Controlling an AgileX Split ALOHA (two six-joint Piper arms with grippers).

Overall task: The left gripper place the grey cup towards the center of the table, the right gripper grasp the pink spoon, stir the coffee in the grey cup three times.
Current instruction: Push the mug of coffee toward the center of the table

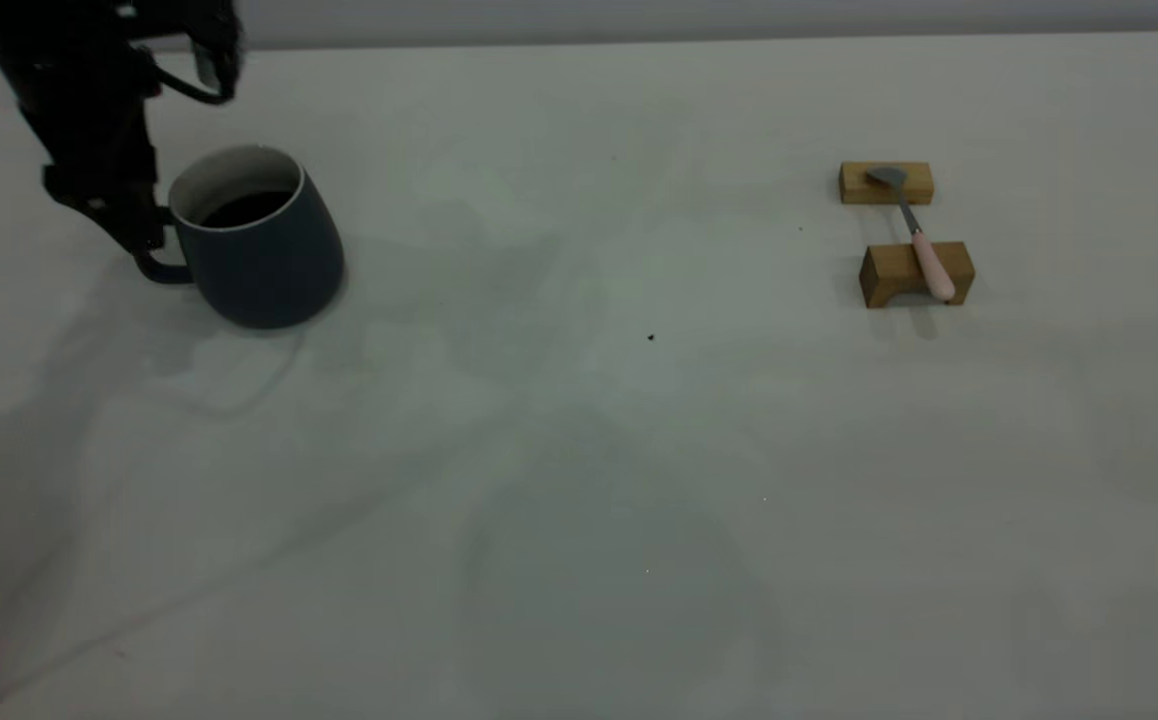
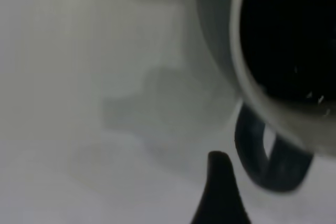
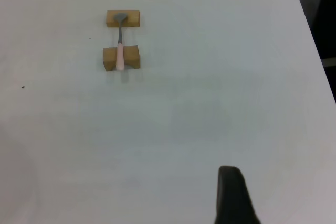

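The grey cup (image 1: 264, 255) stands on the table (image 1: 579, 450) at the far left, with dark coffee (image 1: 244, 208) inside. Its loop handle (image 1: 161, 270) faces my left gripper (image 1: 144, 240), which is low beside it and open. In the left wrist view one dark finger (image 2: 218, 187) stands just apart from the handle (image 2: 265, 163), under the white rim (image 2: 247, 77). The pink spoon (image 1: 917, 240) lies across two wooden blocks at the right. The right wrist view shows it (image 3: 120, 48) far off, with one finger (image 3: 231, 192) over bare table and nothing held.
The spoon's bowl rests on the far wooden block (image 1: 886, 183) and its handle on the near notched block (image 1: 914, 275). A small dark speck (image 1: 651, 337) lies mid-table. The table's edge (image 3: 310, 35) runs along one side of the right wrist view.
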